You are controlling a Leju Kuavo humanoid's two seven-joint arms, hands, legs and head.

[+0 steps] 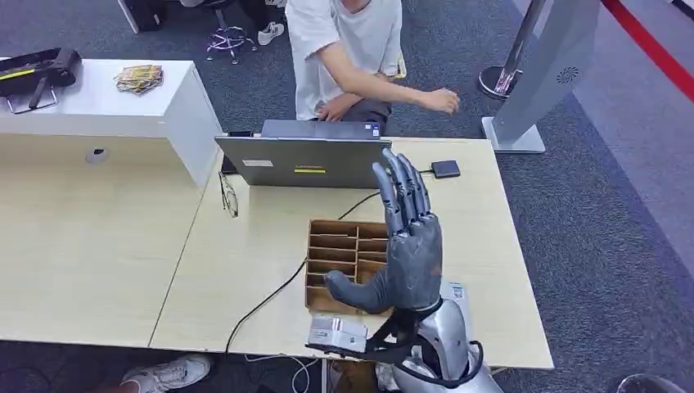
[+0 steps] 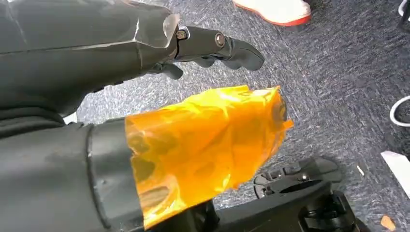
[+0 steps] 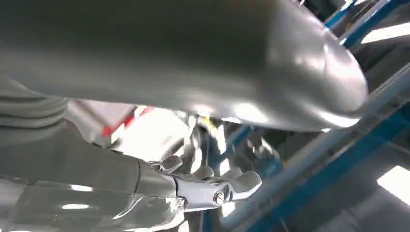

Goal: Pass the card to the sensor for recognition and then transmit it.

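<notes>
My right hand [image 1: 409, 246] is raised upright over the table with its fingers straight, its thumb out to the side and nothing in it. It stands above a wooden divider tray [image 1: 335, 246]. In the right wrist view the hand [image 3: 193, 188] points up at the ceiling. A small black sensor [image 1: 446, 169] lies on the table beyond the fingertips, with a cable running from it. A small white piece with blue print [image 1: 456, 291] lies beside my forearm; I cannot tell if it is the card. My left hand [image 2: 121, 58] hangs over the carpet, holding nothing, its thumb [image 2: 208, 140] wrapped in orange film.
A person [image 1: 344, 49] sits behind an open grey laptop [image 1: 303, 160], one hand [image 1: 446, 101] stretched out past the table's far edge. Glasses [image 1: 229, 195] lie left of the laptop. A white cabinet [image 1: 106, 98] stands at the back left, a grey kiosk [image 1: 540, 74] at the back right.
</notes>
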